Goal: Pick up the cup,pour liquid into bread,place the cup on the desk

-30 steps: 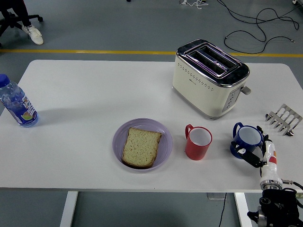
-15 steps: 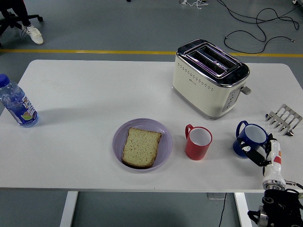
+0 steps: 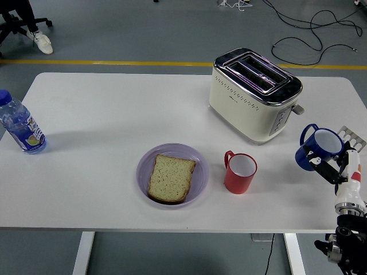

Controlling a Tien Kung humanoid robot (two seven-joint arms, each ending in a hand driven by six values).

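My right hand [image 3: 328,163] is shut on a blue cup [image 3: 319,148] with a white inside, and holds it tilted above the table near the right edge. A red cup [image 3: 239,172] with a white inside stands upright on the table, its handle to the left. To its left a slice of bread [image 3: 170,177] lies on a purple plate [image 3: 145,162]. The left arm is out of sight.
A cream toaster [image 3: 252,94] stands behind the red cup. A metal toast rack [image 3: 354,136] lies at the right edge, partly behind the blue cup. A water bottle [image 3: 20,124] stands at the far left. A person's shoe and a chair show at the top left.
The right hand has lifted the blue cup off the table and carried it up and to the right. Nothing else has moved.
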